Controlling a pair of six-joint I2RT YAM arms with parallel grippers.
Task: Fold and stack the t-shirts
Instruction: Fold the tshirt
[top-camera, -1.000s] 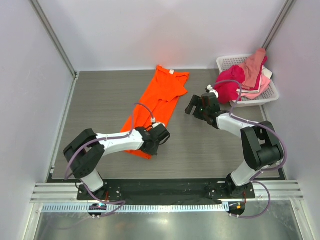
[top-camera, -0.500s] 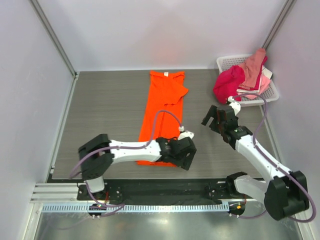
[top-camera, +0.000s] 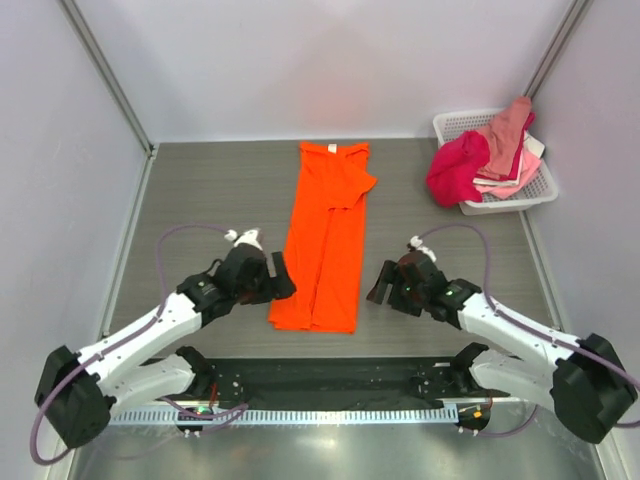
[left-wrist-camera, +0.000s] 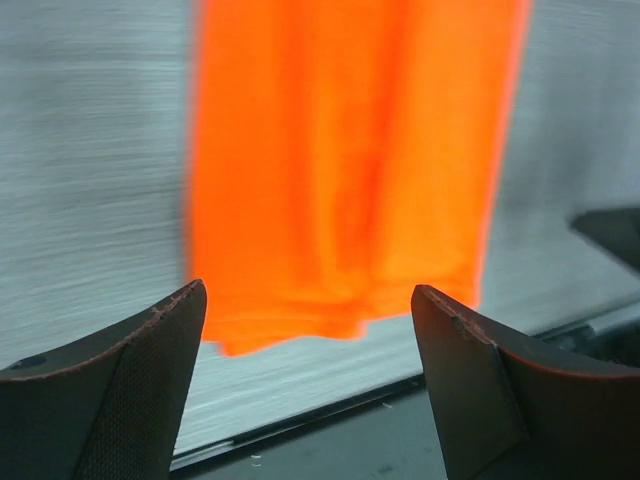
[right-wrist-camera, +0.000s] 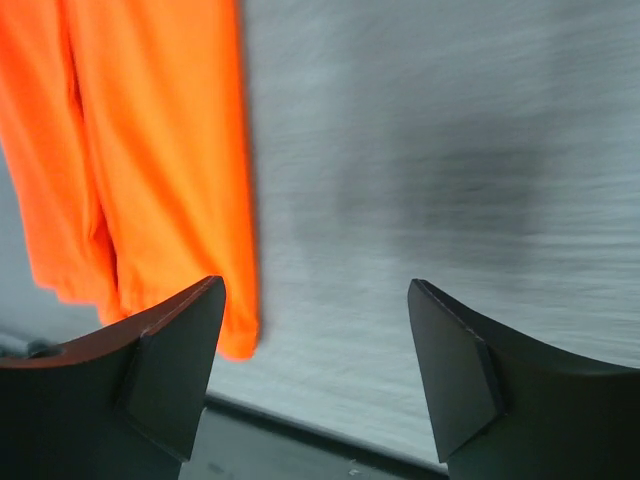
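Observation:
A bright orange t-shirt (top-camera: 328, 235) lies flat on the table as a long narrow strip, collar at the far end and hem near the front edge. My left gripper (top-camera: 279, 277) stands open just left of the hem, holding nothing. In the left wrist view the orange t-shirt (left-wrist-camera: 350, 170) lies ahead of the left gripper (left-wrist-camera: 308, 290), apart from both fingers. My right gripper (top-camera: 379, 286) is open just right of the hem. The right wrist view shows the shirt's corner (right-wrist-camera: 150, 160) at the left, beside the empty right gripper (right-wrist-camera: 315, 283).
A white lattice basket (top-camera: 520, 203) sits at the back right corner. It holds a magenta shirt (top-camera: 455, 170), a salmon shirt (top-camera: 510, 125) and a pale pink one (top-camera: 500, 182), partly spilling over the rim. White walls enclose the table; the black base rail (top-camera: 330, 375) runs along the front.
The shirt was pulled straight into a strip. My left gripper let go of the hem, opened and swung to its left side. The right arm came from near the basket to the hem's right.

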